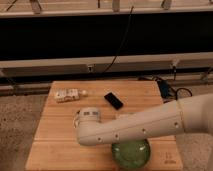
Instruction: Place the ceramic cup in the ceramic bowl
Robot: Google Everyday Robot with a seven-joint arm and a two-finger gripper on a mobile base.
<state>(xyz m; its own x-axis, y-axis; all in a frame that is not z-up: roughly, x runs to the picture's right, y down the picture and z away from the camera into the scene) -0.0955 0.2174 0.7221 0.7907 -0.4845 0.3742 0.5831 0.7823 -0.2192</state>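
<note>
The ceramic bowl (131, 154), green and glossy, sits at the front edge of the wooden table (52, 145); my arm covers its top part. My arm reaches in from the right and ends in a white round wrist over the table's middle left. The gripper (86, 131) is at that end, just left of the bowl, with the wrist housing covering it. The ceramic cup is hidden or out of view.
A white bottle with a white cap lies on its side at the table's back left. A black phone (113, 100) lies at the back middle. Cables (167, 89) hang at the back right edge. A dark rail wall runs behind.
</note>
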